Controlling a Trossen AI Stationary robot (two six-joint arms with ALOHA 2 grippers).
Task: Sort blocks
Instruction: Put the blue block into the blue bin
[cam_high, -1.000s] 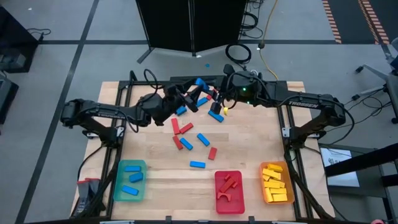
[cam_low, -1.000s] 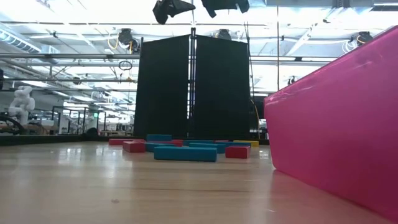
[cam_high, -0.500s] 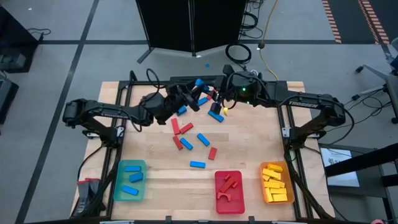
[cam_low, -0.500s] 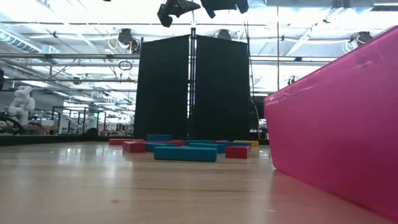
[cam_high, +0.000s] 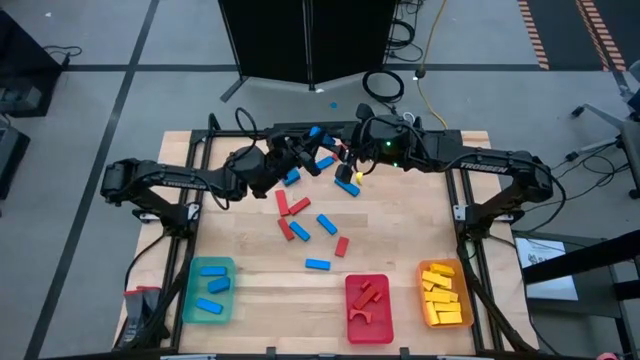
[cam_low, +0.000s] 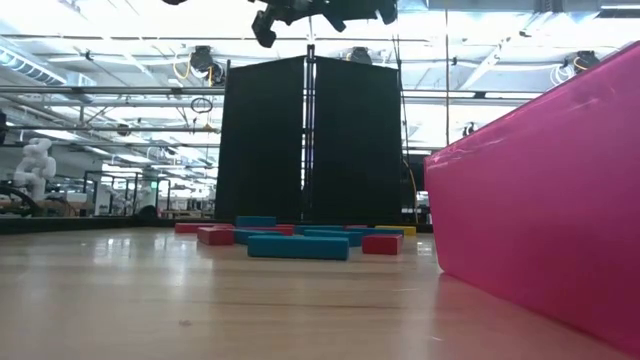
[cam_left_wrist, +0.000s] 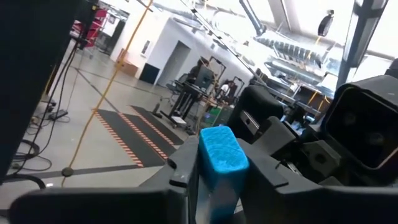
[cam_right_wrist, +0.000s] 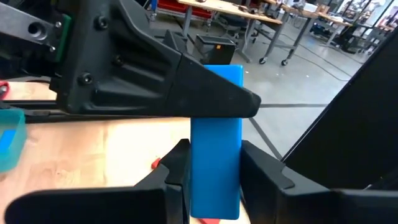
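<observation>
A blue block (cam_high: 324, 160) hangs high above the table's far middle, between my two grippers. My left gripper (cam_high: 314, 157) comes from the table's left and is shut on one end of the block (cam_left_wrist: 221, 155). My right gripper (cam_high: 340, 163) comes from the right and is shut on its other end (cam_right_wrist: 216, 149). In the low view both grippers (cam_low: 300, 12) show only at the top edge. Several loose red, blue and yellow blocks (cam_high: 299, 231) lie flat on the wooden table (cam_high: 420, 230). My left gripper pinches the block's end (cam_left_wrist: 219, 186) between its two fingers (cam_left_wrist: 184, 163), which lie along the block's sides. It comes level from the table's left. The block is lifted clear of the table. My right gripper pinches the block's other end (cam_right_wrist: 215, 193) between its two fingers (cam_right_wrist: 178, 163), coming from the table's right. The block reaches out past the fingertips to the left gripper's finger (cam_right_wrist: 186, 93), which lies across its far end. It is clear of the table.
Along the near edge stand a green tray (cam_high: 190, 300) with blue blocks, a red tray (cam_high: 385, 310) with red pieces and an orange tray (cam_high: 424, 290) with yellow blocks. In the low view the red tray's wall (cam_low: 540, 200) fills the right side.
My left gripper has moved a little toward my right gripper and has shut on the free end of the blue block. My right gripper has kept its hold and stayed in place. The block has stayed up in the air.
</observation>
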